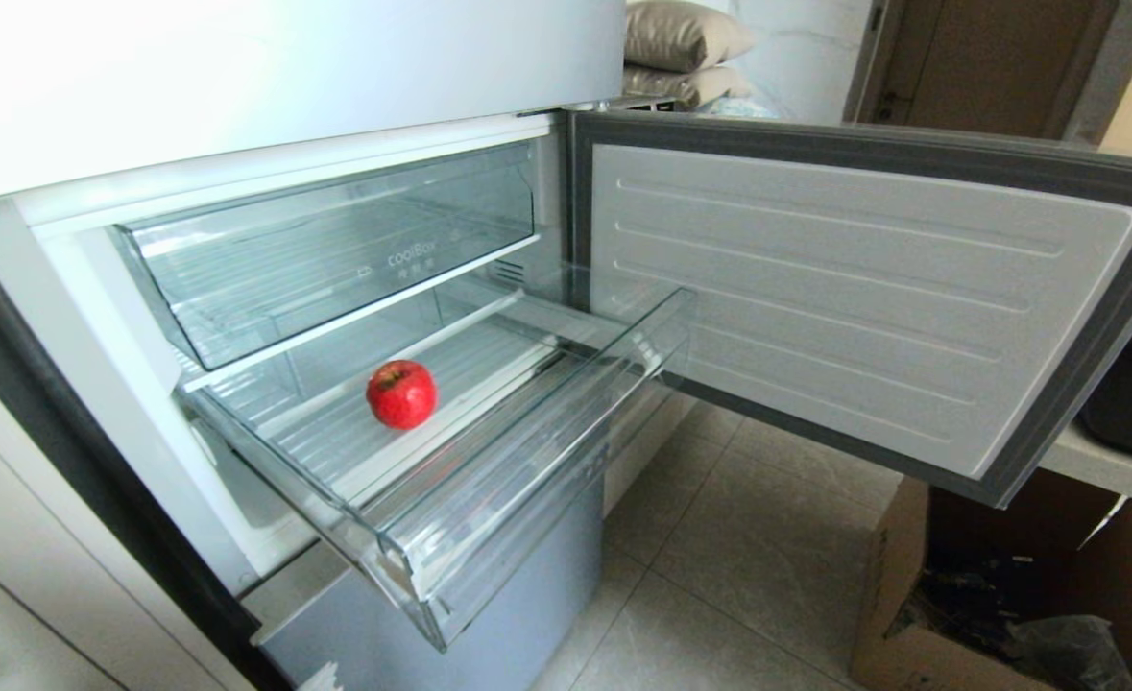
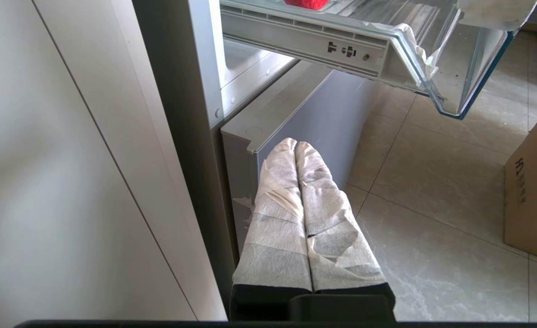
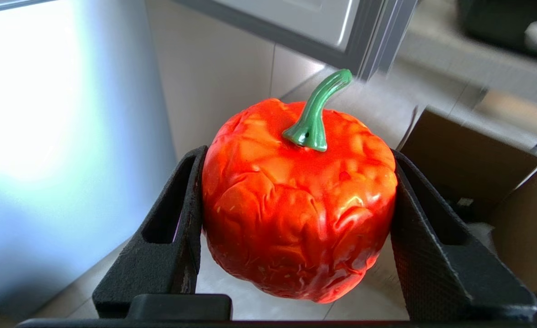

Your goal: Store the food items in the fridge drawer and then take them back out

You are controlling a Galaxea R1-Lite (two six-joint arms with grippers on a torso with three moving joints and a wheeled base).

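Between the black, ribbed fingers (image 3: 168, 228) of the right gripper (image 3: 298, 218), clamped from both sides, sits a glossy, wrinkled red pepper (image 3: 295, 205) with a curved green stem. The head view shows the smooth red apple (image 1: 401, 393) on the ridged floor of the clear fridge drawer (image 1: 489, 499). The left gripper (image 2: 295, 146) has its cloth-wrapped fingers pressed together, below the drawer's taped corner.

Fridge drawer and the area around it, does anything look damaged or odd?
Yes. The fridge drawer has crumpled white tape scraps on its front corner. The left tool is wrapped in white tape, and the red pepper in the right tool looks wrinkled.
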